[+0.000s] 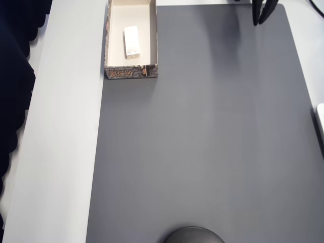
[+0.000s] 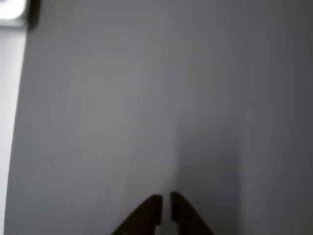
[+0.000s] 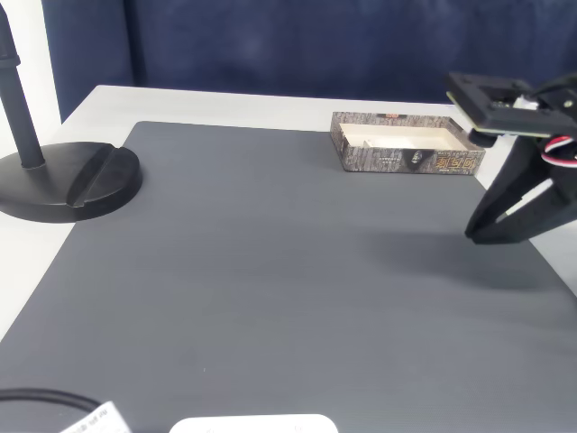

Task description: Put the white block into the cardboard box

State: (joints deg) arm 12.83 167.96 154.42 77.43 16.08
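Grey mat (image 1: 202, 142) | overhead: white block (image 1: 131, 41) inside cardboard box (image 1: 131, 73) | gripper (image 2: 166, 200) jaws nearly together, empty.

The robot's black two-finger gripper (image 1: 261, 20) hangs empty with fingers pointing downward, tips nearly together with only a thin slit between them in the wrist view (image 2: 166, 203); its black wrist above sits level.

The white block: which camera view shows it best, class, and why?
The overhead view: the white block lies in plain sight inside the cardboard box. The fixed view sees the box side-on; its wall hides part of the inside. The wrist view faces grey mat.
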